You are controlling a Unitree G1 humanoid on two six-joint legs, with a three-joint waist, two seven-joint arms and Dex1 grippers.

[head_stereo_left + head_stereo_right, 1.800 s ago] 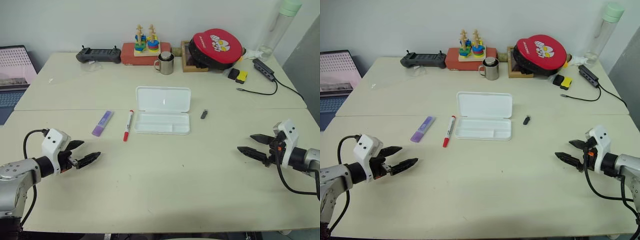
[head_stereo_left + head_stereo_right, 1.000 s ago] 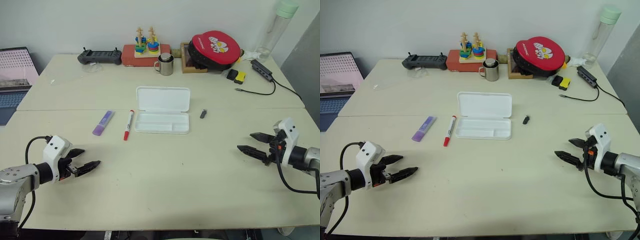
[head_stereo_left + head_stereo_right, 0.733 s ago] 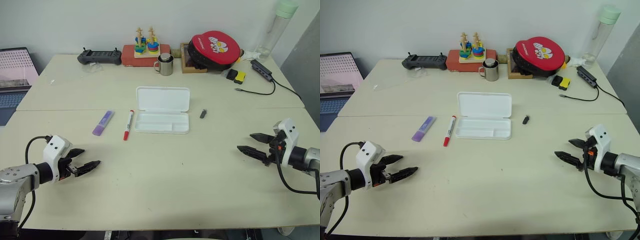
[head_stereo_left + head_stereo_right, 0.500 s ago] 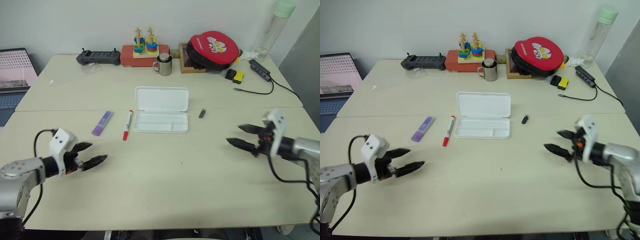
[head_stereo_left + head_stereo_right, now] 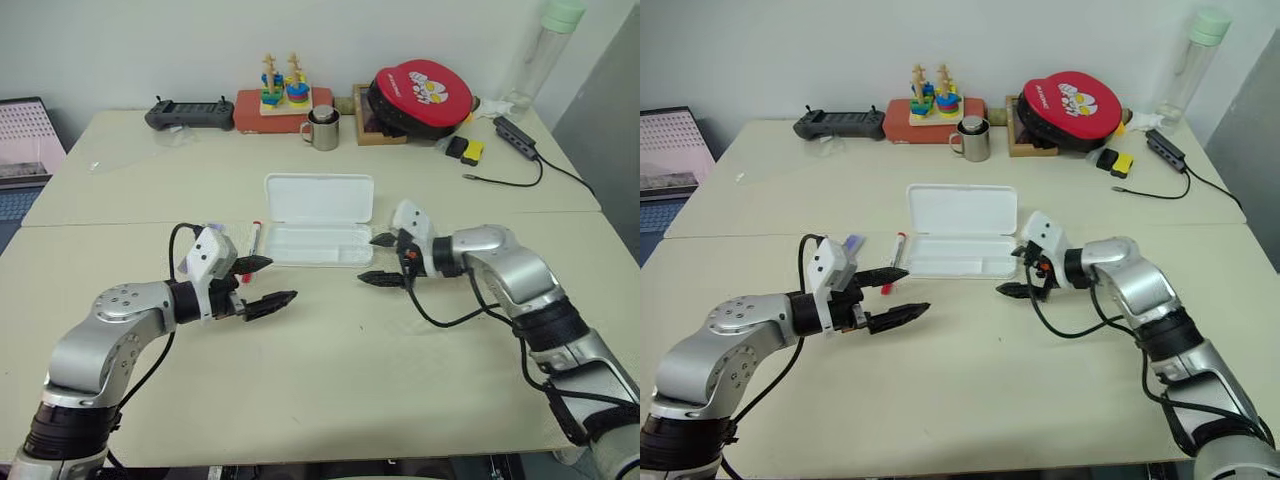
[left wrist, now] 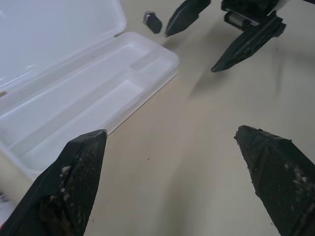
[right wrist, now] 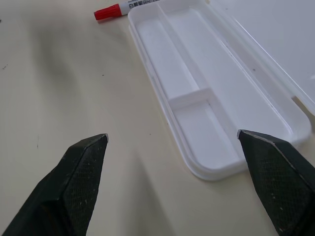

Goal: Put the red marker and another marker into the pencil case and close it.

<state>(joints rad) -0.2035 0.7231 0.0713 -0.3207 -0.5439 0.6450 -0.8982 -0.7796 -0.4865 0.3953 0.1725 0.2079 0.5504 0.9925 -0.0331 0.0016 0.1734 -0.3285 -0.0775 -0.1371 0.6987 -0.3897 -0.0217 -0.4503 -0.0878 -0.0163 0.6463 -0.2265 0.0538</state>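
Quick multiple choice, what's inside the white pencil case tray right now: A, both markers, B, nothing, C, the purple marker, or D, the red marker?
B: the pencil case lies open with bare compartments, and the red marker is still on the table beside it.

left pincer splayed, aimed right | right pincer splayed, aimed left

left gripper moved inward | right gripper now beside pencil case
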